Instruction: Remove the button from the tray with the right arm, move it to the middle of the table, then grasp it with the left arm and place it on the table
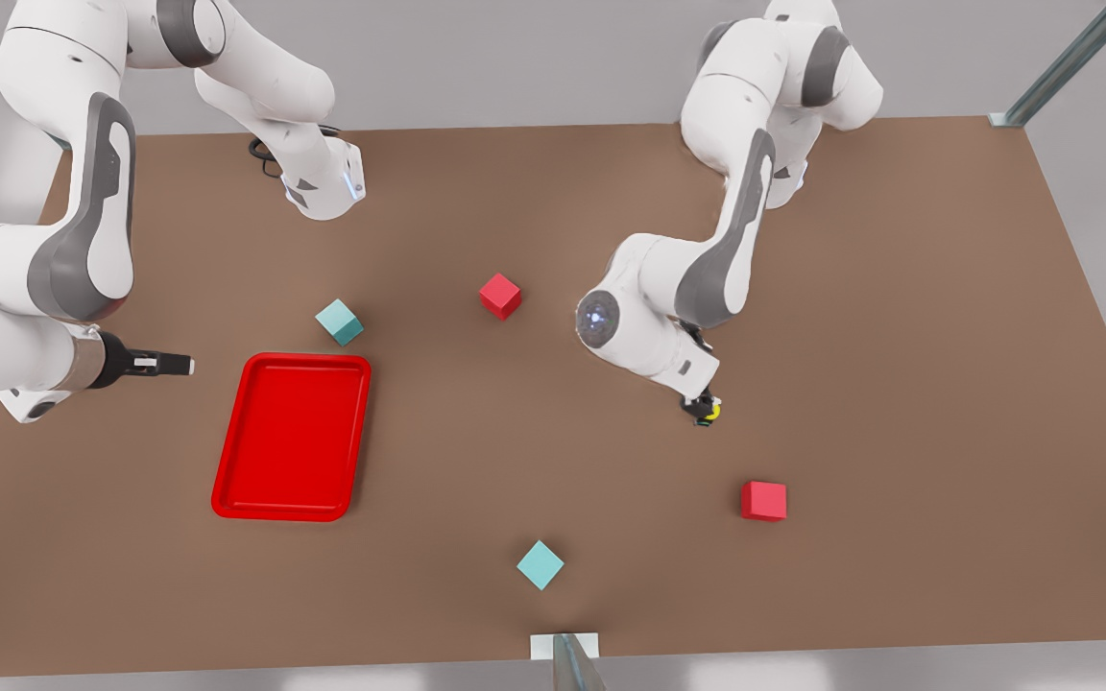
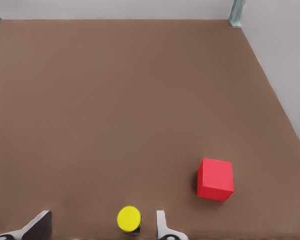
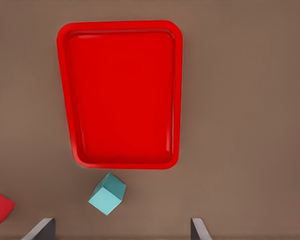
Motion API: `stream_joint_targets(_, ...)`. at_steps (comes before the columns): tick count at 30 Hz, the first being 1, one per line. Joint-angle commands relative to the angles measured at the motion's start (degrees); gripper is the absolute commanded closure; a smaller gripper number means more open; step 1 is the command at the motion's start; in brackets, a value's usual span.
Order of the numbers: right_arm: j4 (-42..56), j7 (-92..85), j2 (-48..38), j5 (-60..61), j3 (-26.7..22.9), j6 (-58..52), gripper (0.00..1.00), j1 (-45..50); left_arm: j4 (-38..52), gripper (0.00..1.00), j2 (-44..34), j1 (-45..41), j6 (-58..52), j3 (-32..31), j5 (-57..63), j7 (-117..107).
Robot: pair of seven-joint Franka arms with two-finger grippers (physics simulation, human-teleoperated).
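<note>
Brown bench (image 1: 553,192) carries the button (image 2: 128,219) between the left end effector's (image 2: 100,225) spread, non-gripping fingers, well clear of the tray (image 1: 227,480); retreat vertically without nudging it, while the right end effector (image 3: 122,227) waits open, empty.

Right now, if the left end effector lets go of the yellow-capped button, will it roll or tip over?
Probably neither. The button looks to stand upright on the table between the open fingers of the left end effector. Its boxy dark base should resist rolling. Being small, it likely slides if nudged.
</note>
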Motion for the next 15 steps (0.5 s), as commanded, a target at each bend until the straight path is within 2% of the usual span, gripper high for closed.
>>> stream_joint_targets(1, 0.02, 0.40, -0.07, 0.03, -0.02, -0.02, 0.00, 0.03, 0.04, 0.00, -3.64, 2.92, 0.38, 0.00, -12.79, 53.94)
stream_joint_targets(3, 0.02, 0.40, -0.07, 0.03, -0.02, -0.02, 0.00, 0.03, -2.05, 0.00, -9.17, 8.11, -0.06, 0.00, -19.84, 78.00)
stream_joint_targets(6, 0.11, 0.31, -0.07, 0.03, -0.02, -0.02, 0.00, -0.06, -3.82, 0.00, -10.50, 11.54, 0.46, -0.44, -20.37, 104.65)
stream_joint_targets(8, 0.38, 0.40, -0.07, 0.03, 0.06, -0.02, 0.00, 0.03, -3.82, 0.00, -11.38, 18.49, 0.02, -0.44, -25.12, 122.41)
stream_joint_targets(14, 0.38, 0.40, -0.07, 0.03, 0.06, -0.11, 0.00, 0.03, -3.56, 0.00, -12.17, 22.79, 3.63, -0.18, -24.59, 128.41)
stream_joint_targets(15, 0.38, 0.40, -0.07, 0.03, 0.06, -0.11, 0.00, 0.03, -2.94, 0.00, -12.87, 39.55, 4.15, -17.71, -22.93, 127.35)
